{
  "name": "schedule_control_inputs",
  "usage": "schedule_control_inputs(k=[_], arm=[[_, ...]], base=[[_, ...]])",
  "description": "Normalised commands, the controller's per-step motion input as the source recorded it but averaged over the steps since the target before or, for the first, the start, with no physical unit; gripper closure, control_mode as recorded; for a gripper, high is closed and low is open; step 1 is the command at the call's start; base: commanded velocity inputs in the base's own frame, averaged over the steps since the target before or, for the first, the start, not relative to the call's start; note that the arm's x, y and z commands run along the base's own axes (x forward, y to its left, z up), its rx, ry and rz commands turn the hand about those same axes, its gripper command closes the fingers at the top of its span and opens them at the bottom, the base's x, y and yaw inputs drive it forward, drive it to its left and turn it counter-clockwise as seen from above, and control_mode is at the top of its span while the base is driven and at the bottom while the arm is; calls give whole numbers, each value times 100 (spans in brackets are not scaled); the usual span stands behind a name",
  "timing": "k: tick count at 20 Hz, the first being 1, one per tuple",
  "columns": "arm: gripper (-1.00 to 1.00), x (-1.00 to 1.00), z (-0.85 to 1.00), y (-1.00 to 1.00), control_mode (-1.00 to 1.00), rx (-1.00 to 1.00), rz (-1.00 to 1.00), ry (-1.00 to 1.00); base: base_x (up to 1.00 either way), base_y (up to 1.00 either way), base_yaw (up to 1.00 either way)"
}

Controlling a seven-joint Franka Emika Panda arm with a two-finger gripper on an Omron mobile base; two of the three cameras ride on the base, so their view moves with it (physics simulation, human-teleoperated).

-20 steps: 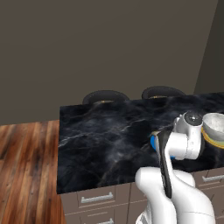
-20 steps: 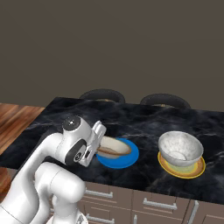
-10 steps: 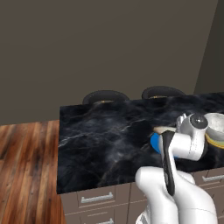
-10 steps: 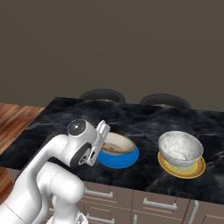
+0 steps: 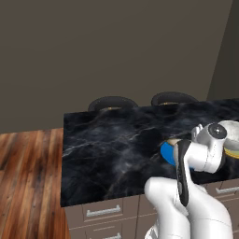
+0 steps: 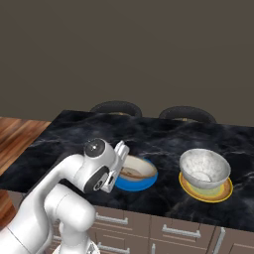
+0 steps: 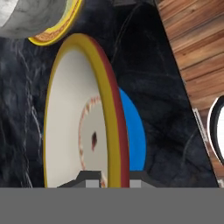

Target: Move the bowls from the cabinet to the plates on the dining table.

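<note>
Lowering since 1 second ago, the cream bowl [image 6: 135, 169] is settling over the blue plate [image 6: 133, 182] as the arm is swinging it further right across the table.

The gripper [image 7: 108, 177] is pinching the bowl's tan-brown rim, its jaws nearly closed with 1 fingertip [image 7: 91, 178] inside the rim and 1 outside. From the right base view the bowl looks to be sitting on or just above the plate, though contact cannot be confirmed. The grey-white marbled bowl [image 6: 204, 170] is already resting on the yellow-orange plate [image 6: 218, 192], near the blue one on the dining table [image 6: 163, 141]. To finish well, the arm should be levelling the bowl, centring it over the blue disc, easing down until it seats, then spreading the jaws and lifting straight away so the rim is not dragged sideways.
</note>
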Motion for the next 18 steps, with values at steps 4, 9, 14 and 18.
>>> schedule_control_inputs(k=[4,9,14,18], arm=[[100,2,-59,7,-100,-5,0,-5],[100,11,-59,13,-100,-6,0,-7],[100,26,-62,22,-100,-6,1,-7],[100,23,-59,26,-100,-6,1,-8]], base=[[0,0,0],[0,0,0],[0,0,0],[0,0,0]])
